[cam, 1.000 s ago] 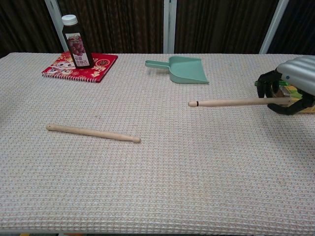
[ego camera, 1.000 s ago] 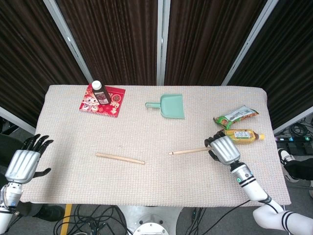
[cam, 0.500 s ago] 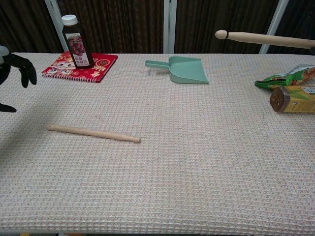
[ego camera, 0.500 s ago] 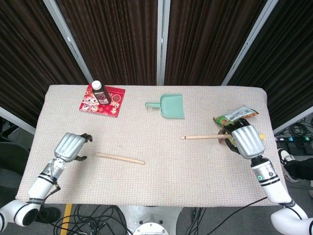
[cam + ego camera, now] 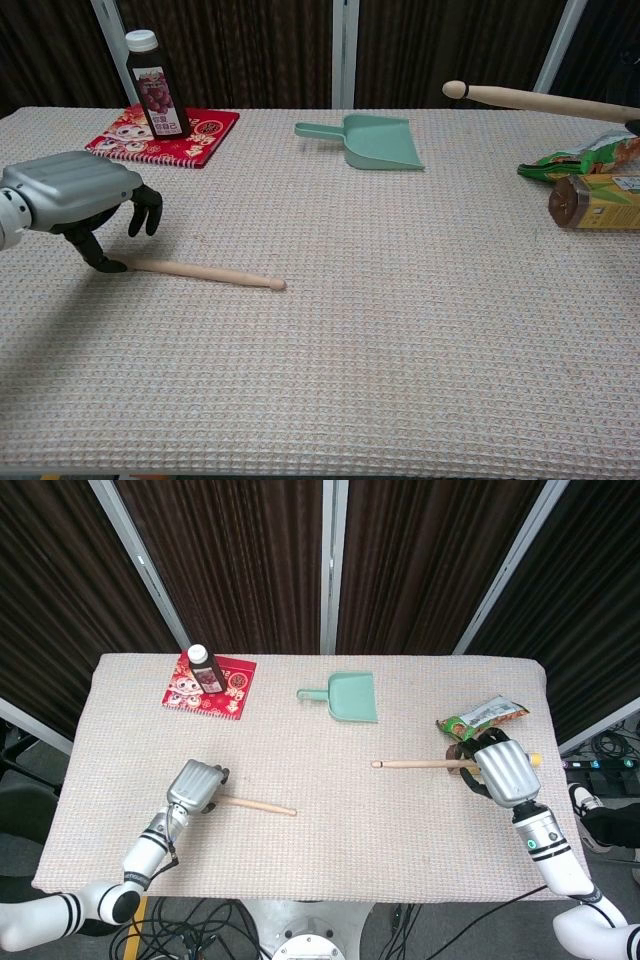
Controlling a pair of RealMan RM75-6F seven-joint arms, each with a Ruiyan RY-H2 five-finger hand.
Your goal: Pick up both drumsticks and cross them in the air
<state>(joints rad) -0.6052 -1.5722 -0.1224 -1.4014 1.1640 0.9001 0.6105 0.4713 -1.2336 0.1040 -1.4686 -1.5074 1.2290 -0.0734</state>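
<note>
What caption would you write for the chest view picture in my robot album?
Left hand reaches the butt end of the drumstick on the table while the other drumstick is up in the air.

Bright, even overhead light; soft shadows, both views sharp.

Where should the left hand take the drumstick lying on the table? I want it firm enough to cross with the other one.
Probably at the butt end, from above. The drumstick lies flat, its rounded tip pointing toward the table's middle and its plain butt end under the left hand, whose fingers already curl down over that end. Gripping there leaves the long shaft free for crossing.
</note>
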